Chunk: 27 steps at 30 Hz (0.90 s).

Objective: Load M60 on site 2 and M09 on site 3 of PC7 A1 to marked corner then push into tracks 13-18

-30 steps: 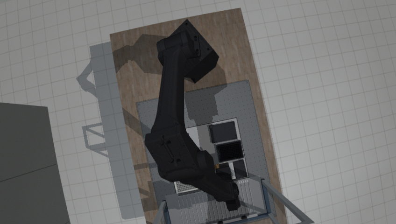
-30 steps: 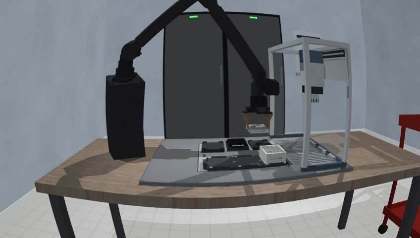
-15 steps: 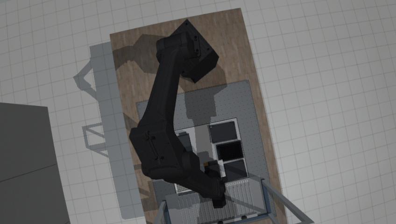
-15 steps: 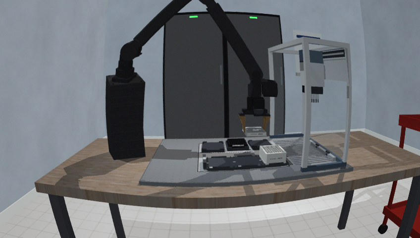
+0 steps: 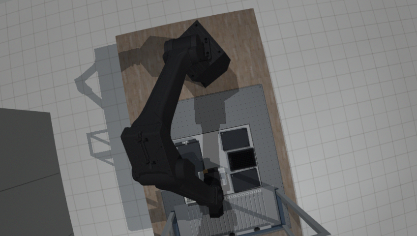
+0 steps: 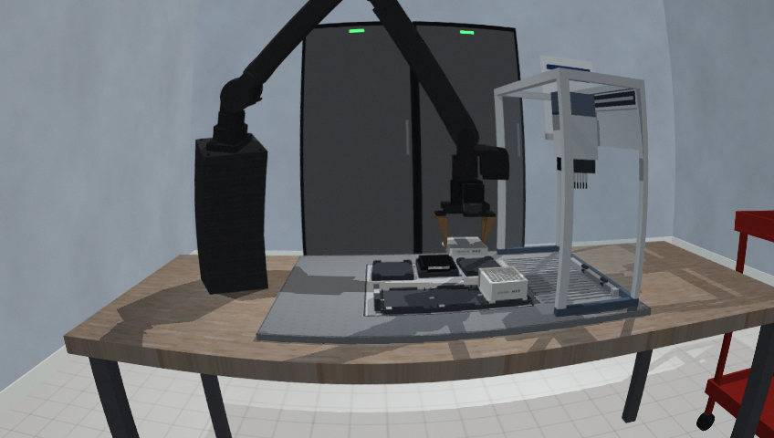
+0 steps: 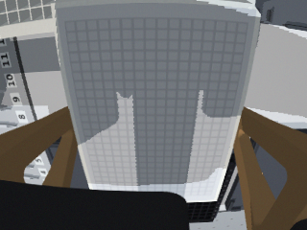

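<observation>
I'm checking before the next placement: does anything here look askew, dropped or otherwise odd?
Nothing stands out. The 384-well plate sits square in the tool, the deep-well block rests flat on the carrier at its end by the rails, and the black plate lies in the middle nest.
</observation>
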Each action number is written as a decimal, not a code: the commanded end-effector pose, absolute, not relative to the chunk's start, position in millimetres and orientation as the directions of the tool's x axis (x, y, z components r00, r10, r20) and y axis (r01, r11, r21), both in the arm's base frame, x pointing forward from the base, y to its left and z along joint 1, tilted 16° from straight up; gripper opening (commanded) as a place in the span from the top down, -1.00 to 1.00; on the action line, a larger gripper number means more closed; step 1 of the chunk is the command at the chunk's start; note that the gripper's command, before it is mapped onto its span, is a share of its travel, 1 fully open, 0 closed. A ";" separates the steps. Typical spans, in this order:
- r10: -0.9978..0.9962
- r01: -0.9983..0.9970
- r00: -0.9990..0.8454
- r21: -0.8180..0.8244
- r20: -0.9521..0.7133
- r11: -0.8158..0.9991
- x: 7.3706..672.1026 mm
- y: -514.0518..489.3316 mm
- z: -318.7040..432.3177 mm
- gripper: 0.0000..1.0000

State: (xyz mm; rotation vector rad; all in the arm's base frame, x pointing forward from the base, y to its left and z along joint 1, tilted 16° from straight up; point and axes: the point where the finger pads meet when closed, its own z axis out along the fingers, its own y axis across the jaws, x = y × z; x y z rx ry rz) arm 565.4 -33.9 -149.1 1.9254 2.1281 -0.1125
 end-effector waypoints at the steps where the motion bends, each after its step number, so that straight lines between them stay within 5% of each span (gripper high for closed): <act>1: 0.963 0.977 -0.075 0.174 -0.258 0.122 578.3 -54.0 -122.7 1.00; 27: 0.961 0.977 -0.075 0.171 -0.265 0.123 551.2 -138.4 -107.4 1.00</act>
